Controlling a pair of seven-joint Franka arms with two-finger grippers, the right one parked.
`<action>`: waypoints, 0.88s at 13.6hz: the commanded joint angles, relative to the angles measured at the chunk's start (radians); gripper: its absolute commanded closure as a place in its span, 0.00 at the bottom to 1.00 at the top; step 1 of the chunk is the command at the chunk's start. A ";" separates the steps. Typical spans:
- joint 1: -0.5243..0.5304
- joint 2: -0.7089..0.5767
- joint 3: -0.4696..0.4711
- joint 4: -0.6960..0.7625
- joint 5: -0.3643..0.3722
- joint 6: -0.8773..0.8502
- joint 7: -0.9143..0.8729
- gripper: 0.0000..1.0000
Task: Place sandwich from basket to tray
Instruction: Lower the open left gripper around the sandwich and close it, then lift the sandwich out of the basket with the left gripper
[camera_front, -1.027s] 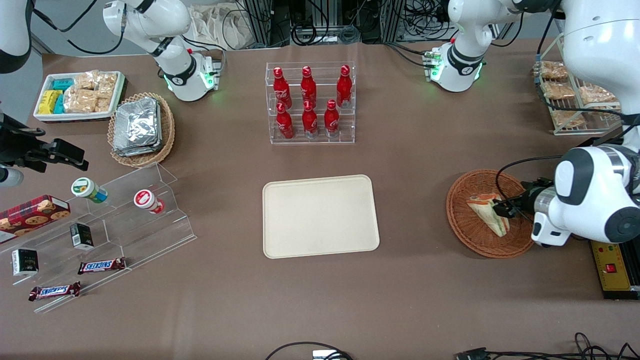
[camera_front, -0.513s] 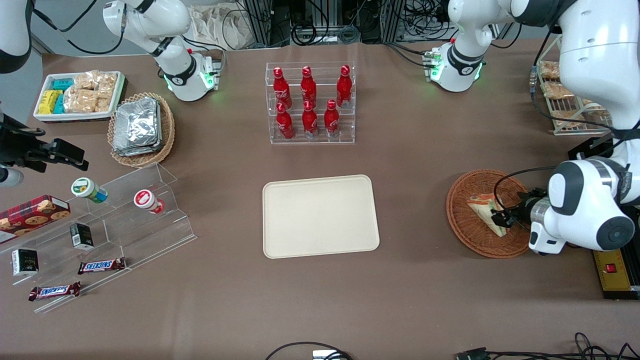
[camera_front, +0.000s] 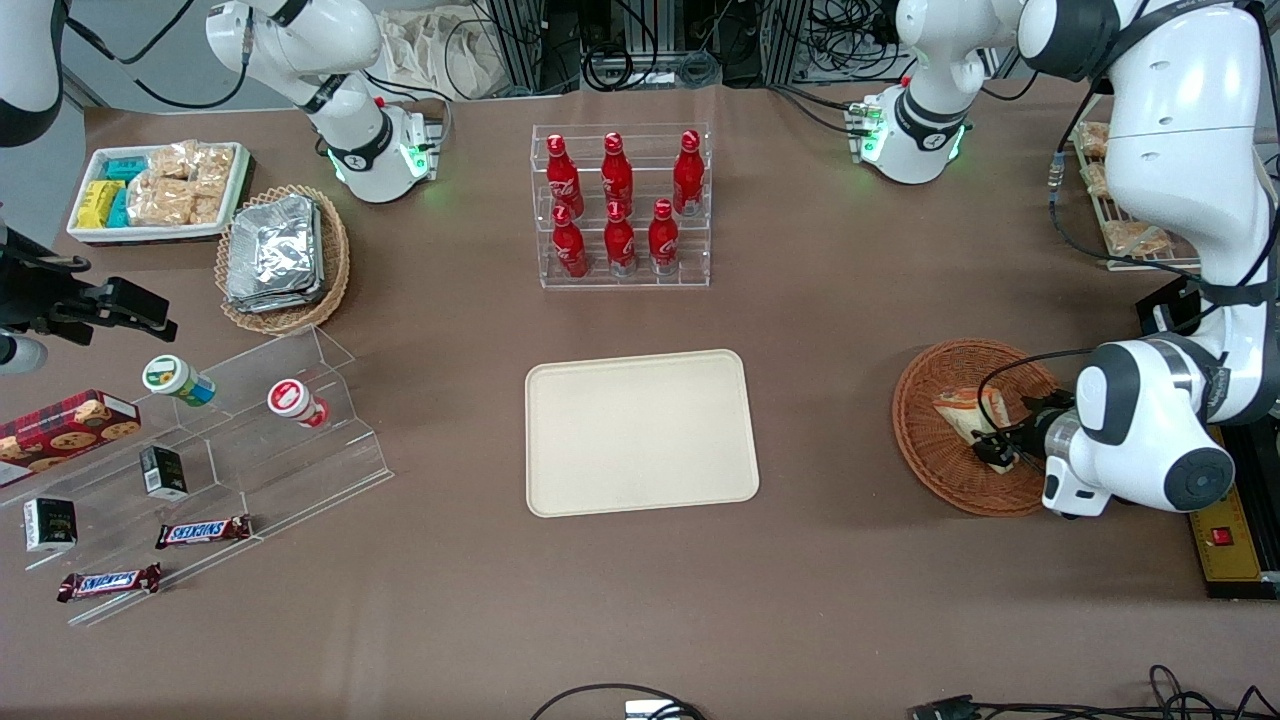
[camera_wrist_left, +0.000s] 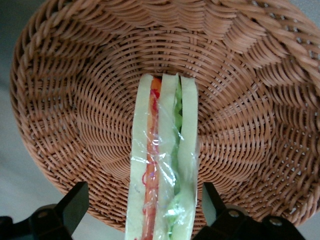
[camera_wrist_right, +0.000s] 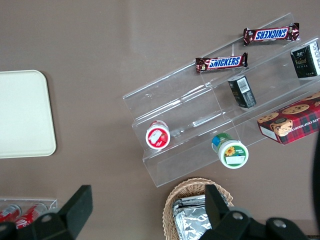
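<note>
Hand (camera_front: 996, 452) of the left arm is coming down above the basket (camera_front: 925, 440), its two fingers (camera_wrist_left: 75, 205) spread wide open on either side of the sandwich (camera_wrist_left: 162, 180) with a gap at each side and no contact seen. Sandwich lies in the basket, wrapped in clear film, with its red, orange and green filling edge facing the wrist camera. Tray (camera_front: 640, 432) sits bare on the surface (camera_front: 820, 330) toward the parked arm's end, well apart from the basket.

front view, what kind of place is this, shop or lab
Likely a robotics lab staged as a snack shop: cola bottles racked, Snickers bars on acrylic steps, and the open gripper above the sandwich in its basket.
</note>
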 joint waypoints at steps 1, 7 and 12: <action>-0.004 0.013 0.007 -0.014 -0.025 0.019 0.007 0.00; -0.004 0.010 0.007 -0.083 -0.025 0.099 0.016 0.16; -0.007 -0.039 0.006 -0.082 -0.023 0.068 0.031 0.66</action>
